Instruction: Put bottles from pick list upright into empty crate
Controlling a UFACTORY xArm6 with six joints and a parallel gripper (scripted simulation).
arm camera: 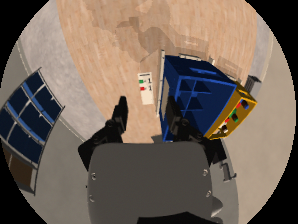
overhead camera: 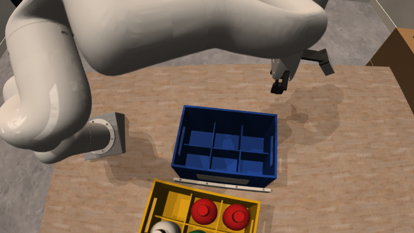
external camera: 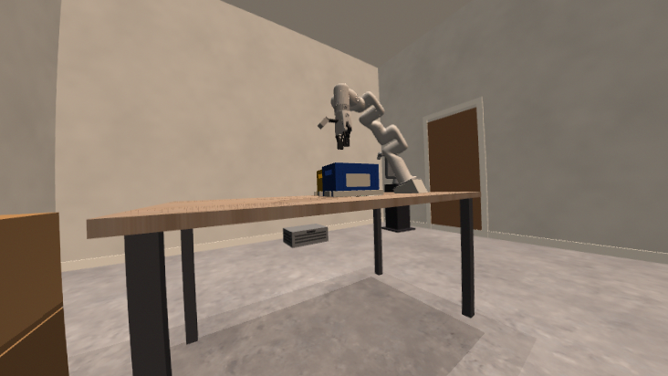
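Note:
The pick list [arm camera: 145,95] lies on the table beside the blue crate in the wrist view. Under its black bar it reads green 1, then red 1. The empty blue crate [overhead camera: 188,173] [external camera: 339,178] [arm camera: 172,70] stands level, its six compartments bare. The yellow crate [overhead camera: 202,190] [arm camera: 248,96] holds two red bottles [overhead camera: 198,216] [overhead camera: 231,221], a white bottle [overhead camera: 169,225] and a green bottle [overhead camera: 197,231]; the top view cuts off its near part. One corner compartment is empty. My gripper [overhead camera: 277,88] [external camera: 343,142] [arm camera: 146,103] is open and empty, high above the table beside the blue crate.
A pale strip [overhead camera: 221,184] lies on the table [overhead camera: 347,173] between the crates. The robot's base [overhead camera: 120,133] stands left of the blue crate in the top view. A brown cabinet [overhead camera: 391,55] [external camera: 27,261] stands beyond the table's edge.

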